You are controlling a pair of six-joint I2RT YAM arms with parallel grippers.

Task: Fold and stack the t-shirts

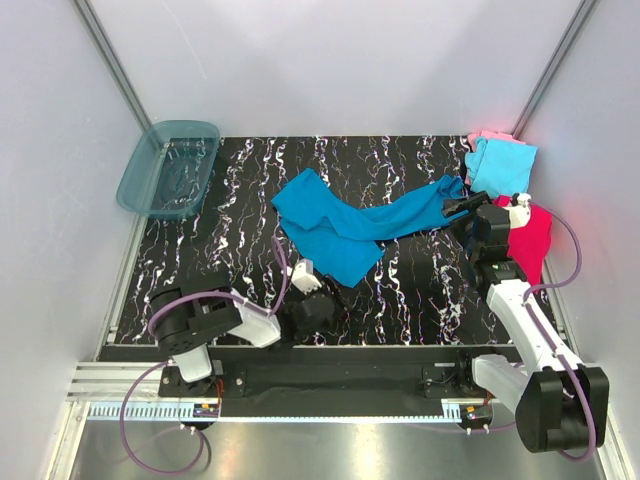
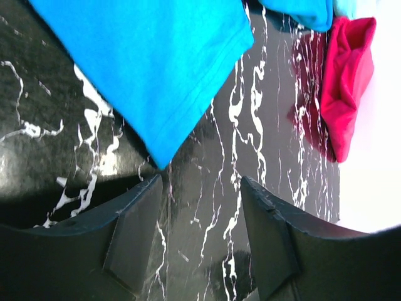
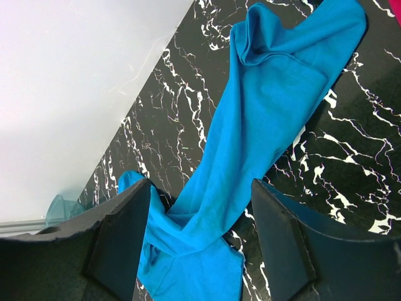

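Progress was slight, by my reckoning. Across the middle of the table (image 1: 420, 300) the teal-blue t-shirt (image 1: 340, 225) lay unfolded and rumpled, a long twisted band running from its wide part near the centre toward the right edge; no neat fold showed in it. At the far left corner stood the plastic tub (image 1: 168, 168), well apart from all the cloth. Against the right edge lay the magenta-red t-shirt (image 1: 530, 240), bunched rather than squared. In the far right corner the light cyan t-shirt (image 1: 503, 165) sat on top of the pale pink t-shirt (image 1: 487, 136); whether those two were properly folded I could not tell. My right gripper (image 3: 200, 183) hovered over the narrow right end of the teal-blue one, jaws apart and grasping nothing. My left gripper (image 2: 200, 182) sat low toward the near edge, just short of that shirt's near corner, jaws likewise spread with only bare table between them. The big shirt had yet to be flattened, folded and stacked, and the magenta-red one looked to need the same
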